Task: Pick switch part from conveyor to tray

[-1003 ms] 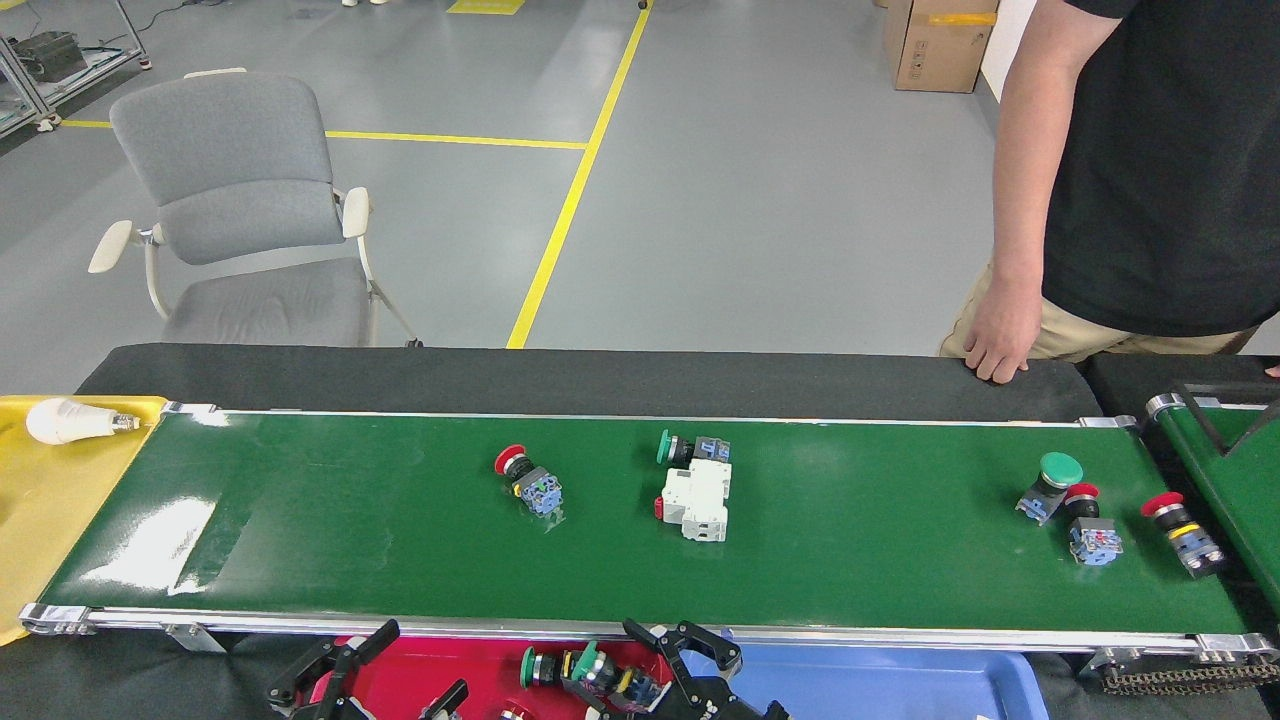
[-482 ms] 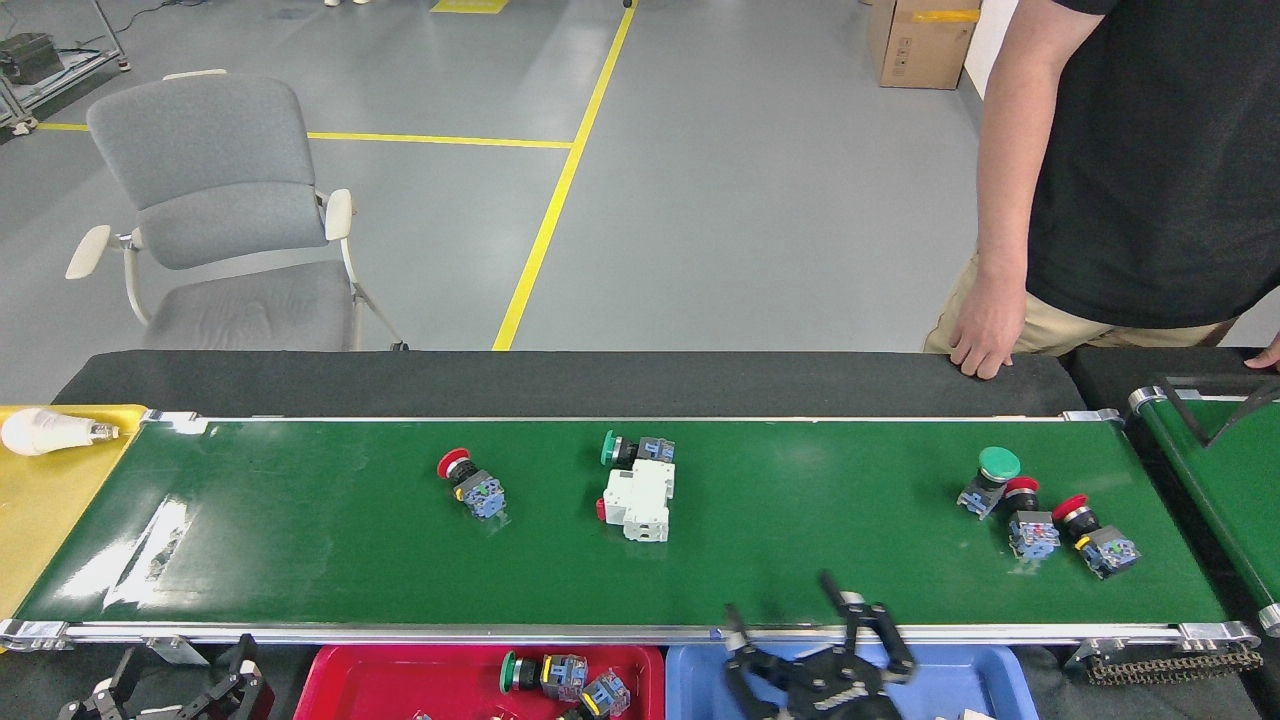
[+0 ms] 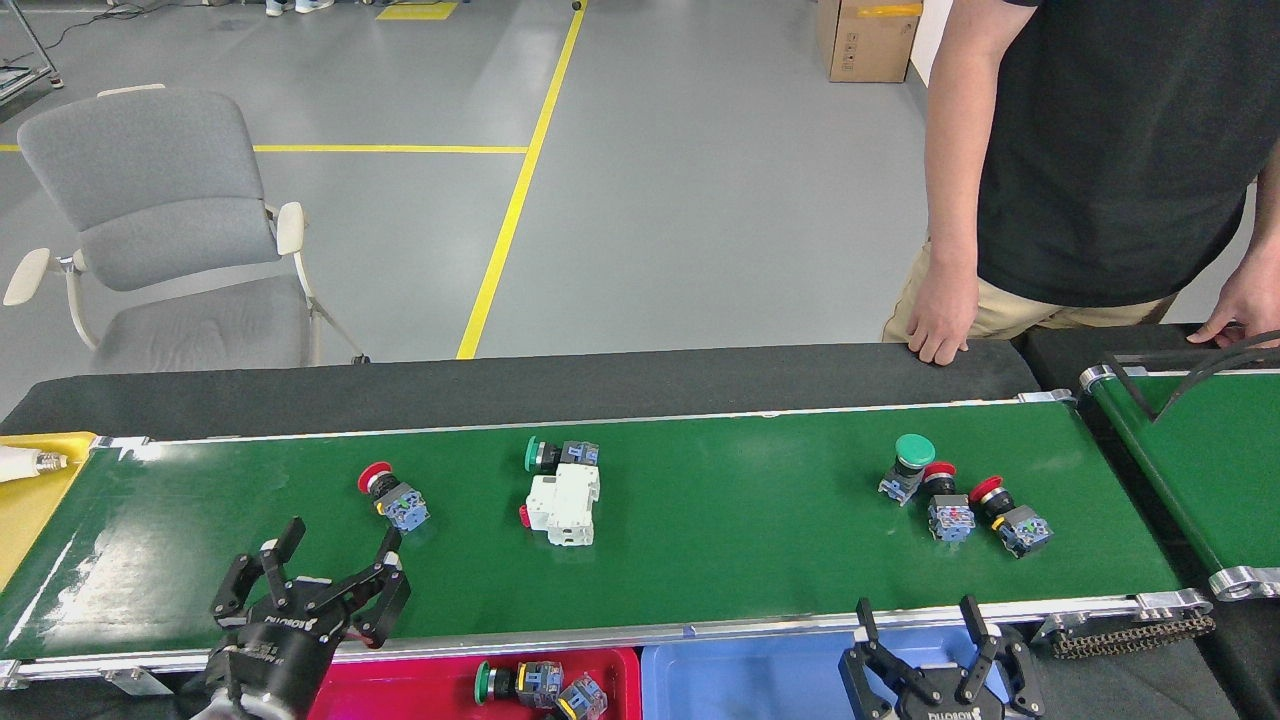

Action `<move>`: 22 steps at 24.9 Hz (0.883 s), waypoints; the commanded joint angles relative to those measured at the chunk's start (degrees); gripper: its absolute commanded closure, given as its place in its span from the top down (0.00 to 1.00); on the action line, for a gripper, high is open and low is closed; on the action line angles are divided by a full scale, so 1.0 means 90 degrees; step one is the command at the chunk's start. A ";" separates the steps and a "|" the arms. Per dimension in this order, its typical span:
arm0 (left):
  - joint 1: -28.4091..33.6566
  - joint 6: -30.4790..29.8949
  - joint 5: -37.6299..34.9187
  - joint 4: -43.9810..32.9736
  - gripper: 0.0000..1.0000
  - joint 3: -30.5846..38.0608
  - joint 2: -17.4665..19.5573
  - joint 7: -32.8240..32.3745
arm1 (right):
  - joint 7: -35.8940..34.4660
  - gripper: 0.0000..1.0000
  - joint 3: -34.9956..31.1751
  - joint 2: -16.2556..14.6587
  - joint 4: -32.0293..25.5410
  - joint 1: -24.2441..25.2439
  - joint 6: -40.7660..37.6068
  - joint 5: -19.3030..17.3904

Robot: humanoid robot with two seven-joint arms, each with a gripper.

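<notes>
Approach step: left gripper (image 3: 330, 575) is spread empty over glossy dark-green conveyor (image 3: 700, 560), near red-capped switch part (image 3: 393, 495); right gripper (image 3: 925, 640) is released too. Descent and closure are needed.

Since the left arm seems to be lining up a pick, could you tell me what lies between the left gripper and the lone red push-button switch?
Only bare belt: the head view shows the open left gripper just below the red push-button switch, with nothing but conveyor between them.

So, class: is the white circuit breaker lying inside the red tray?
No, the white circuit breaker lies on the conveyor, beyond the red tray.
</notes>
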 commanded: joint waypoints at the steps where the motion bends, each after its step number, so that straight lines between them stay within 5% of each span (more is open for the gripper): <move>1: -0.0255 -0.0006 -0.0010 0.0275 0.99 0.0025 0.0044 0.0023 | 0.0104 0.99 -0.0005 0.0013 0.0120 -0.0222 0.0328 0.0032; 11: -0.1006 0.0043 -0.0020 0.1379 0.99 0.0044 0.0083 0.0042 | 0.0348 0.99 -0.0005 -0.0027 0.1360 -0.1335 0.0425 -0.0037; 18: -0.1973 0.0824 -0.0020 0.2844 0.97 0.0015 0.0307 0.0082 | 0.0406 0.99 0.0454 0.0100 0.2415 -0.2116 0.0435 -0.0056; 21: -0.2042 0.1000 -0.0020 0.3000 0.71 -0.0004 0.0327 0.0169 | 0.0406 0.99 0.0600 0.0335 0.2894 -0.2585 0.0435 -0.0046; 22: -0.2022 0.0980 -0.0010 0.3010 0.49 -0.0014 0.0327 0.0248 | 0.0397 0.99 0.0639 0.0413 0.3069 -0.2741 0.0435 -0.0046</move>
